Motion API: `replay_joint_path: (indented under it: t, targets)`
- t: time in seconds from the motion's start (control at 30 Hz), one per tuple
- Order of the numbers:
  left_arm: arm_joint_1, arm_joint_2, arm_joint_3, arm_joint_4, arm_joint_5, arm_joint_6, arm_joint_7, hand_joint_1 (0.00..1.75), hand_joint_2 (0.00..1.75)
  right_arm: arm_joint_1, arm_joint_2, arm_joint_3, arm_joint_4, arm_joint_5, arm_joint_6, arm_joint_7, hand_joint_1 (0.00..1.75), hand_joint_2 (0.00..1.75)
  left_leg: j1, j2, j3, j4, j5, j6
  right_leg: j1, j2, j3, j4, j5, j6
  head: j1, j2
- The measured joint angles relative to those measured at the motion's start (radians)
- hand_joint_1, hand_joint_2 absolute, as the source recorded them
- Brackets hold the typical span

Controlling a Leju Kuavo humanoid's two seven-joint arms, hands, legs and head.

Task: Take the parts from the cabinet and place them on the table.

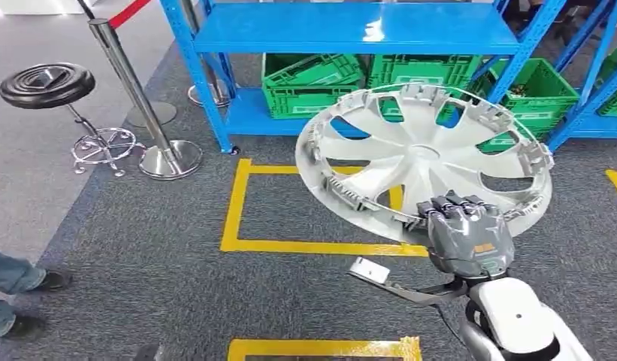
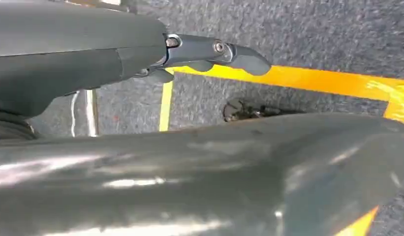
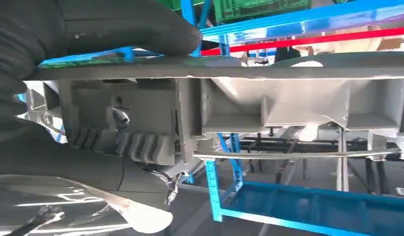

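Overhead, the silver hubcap [image 1: 423, 156] is seen gripped at its near rim by the right hand [image 1: 467, 235], tilted with its ribbed inner face up, above the grey carpet [image 1: 140, 248] before the blue shelving [image 1: 350, 34]. Its rim clips [image 3: 140, 147] are shown closely at the right wrist. The left hand [image 2: 209, 54] is seen with fingers extended, holding nothing.

Grey carpet floor [image 1: 140, 248] carries yellow tape rectangles [image 1: 234, 203]. Blue shelving [image 1: 350, 34] at twelve o'clock holds green crates [image 1: 313, 83]; a black stool [image 1: 48, 84] and chrome stanchion [image 1: 132, 90] stand at ten.

Person [image 1: 12, 289] cut off at left edge; right hand's [image 1: 467, 233] fingertips hidden.
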Motion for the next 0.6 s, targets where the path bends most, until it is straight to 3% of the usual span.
replay_joint_path:
  t: [0.07,0.1,0.13,0.2,0.23,0.27,0.3,0.37,0.4,0.43,0.47,0.5,0.53,0.6]
  targets:
    - [0.004,-0.001,0.0,0.0,-0.002,0.0,0.0,0.0,0.0,0.003,0.0,0.0,0.0,0.0,0.0,-0.001,1.75,1.75,0.006,0.002,-0.002,-0.015,0.015,0.019,-0.001,0.001,-0.006,0.001,0.0,0.013,0.0,0.0]
    - [0.002,-0.001,0.0,0.0,-0.002,0.001,0.0,0.0,0.0,0.005,0.0,-0.001,0.0,0.0,0.0,-0.001,1.75,1.75,0.006,0.004,-0.005,-0.017,0.022,0.024,-0.002,0.002,-0.022,0.019,-0.025,0.015,0.002,0.0]
    - [0.001,0.0,0.0,0.0,-0.003,0.002,0.0,0.0,0.0,0.005,0.0,-0.002,0.0,0.0,0.0,-0.001,1.75,1.75,0.006,0.004,-0.012,-0.017,0.026,0.031,-0.001,0.003,-0.044,0.077,-0.069,0.017,0.003,0.0]
    - [0.001,-0.002,0.0,0.0,-0.003,0.002,0.0,0.0,0.0,0.007,0.0,-0.002,0.0,0.0,0.0,-0.002,1.75,1.75,0.001,0.004,-0.025,-0.016,0.035,0.037,-0.001,0.003,-0.11,0.249,-0.153,0.021,0.003,0.0]
    - [0.001,-0.002,0.0,0.0,-0.003,0.002,0.0,0.0,0.0,0.009,0.0,-0.002,0.0,0.0,0.0,-0.002,1.75,1.75,0.0,0.004,-0.031,-0.015,0.038,0.037,-0.001,0.003,-0.131,0.305,-0.171,0.022,0.004,0.0]
    - [0.002,-0.003,0.0,0.0,-0.003,0.001,0.0,0.0,0.0,0.012,0.0,-0.002,0.0,0.0,0.0,-0.002,1.75,1.75,-0.001,0.004,-0.035,-0.015,0.042,0.037,-0.001,0.003,-0.127,0.311,-0.164,0.022,0.003,0.0]
    - [0.002,-0.004,0.0,0.0,-0.003,0.001,0.0,0.0,0.0,0.014,0.0,-0.002,0.0,0.0,0.0,-0.002,1.75,1.75,-0.001,0.004,-0.038,-0.014,0.044,0.036,-0.001,0.003,-0.096,0.27,-0.136,0.021,0.004,0.0]
    - [0.003,-0.004,0.0,0.0,-0.003,0.001,0.0,0.0,0.0,0.014,0.0,-0.002,0.0,0.0,0.0,-0.002,1.75,1.75,-0.001,0.003,-0.04,-0.008,0.045,0.033,-0.001,0.002,0.011,0.089,-0.059,0.016,0.004,0.0]
    - [0.003,-0.004,0.0,0.0,-0.004,0.003,0.0,0.0,0.0,0.013,0.0,-0.003,0.0,0.0,0.0,-0.002,1.75,1.75,-0.001,0.003,-0.042,-0.003,0.044,0.029,-0.001,0.0,0.049,0.012,-0.058,0.012,0.004,0.0]
    - [0.001,-0.004,0.0,0.0,-0.005,0.009,0.003,0.0,0.0,0.012,0.001,-0.002,0.0,0.0,0.0,-0.002,1.75,1.75,-0.009,0.003,-0.051,0.005,0.044,0.021,0.003,0.001,0.069,-0.007,-0.066,0.01,0.005,0.0]
    - [0.001,-0.003,0.0,0.0,-0.006,0.013,0.007,0.0,0.0,0.013,0.003,-0.002,-0.002,0.0,0.001,-0.001,1.75,1.75,-0.008,0.003,-0.055,0.003,0.049,0.017,0.002,0.003,0.061,-0.004,-0.06,0.002,0.001,0.0]
    - [0.001,-0.002,0.0,0.0,-0.007,0.013,0.009,0.0,0.0,0.015,0.003,-0.002,-0.002,0.0,0.001,0.002,1.75,1.75,-0.011,0.003,-0.058,0.008,0.046,0.029,0.0,0.004,0.058,-0.006,-0.055,0.008,0.0,0.0]
    - [0.002,-0.002,0.0,0.0,-0.007,0.013,0.009,0.0,0.0,0.017,0.002,-0.002,-0.001,0.0,0.002,0.005,1.75,1.75,-0.01,0.003,-0.059,0.008,0.051,0.04,0.001,0.004,0.057,-0.007,-0.055,0.007,0.001,0.0]
    - [0.002,-0.002,-0.001,0.0,-0.008,0.013,0.01,0.0,0.0,0.017,0.003,-0.002,-0.001,0.0,0.003,0.012,1.75,1.75,-0.009,0.003,-0.058,0.002,0.056,0.036,0.003,0.004,0.055,-0.006,-0.053,0.003,0.0,0.0]
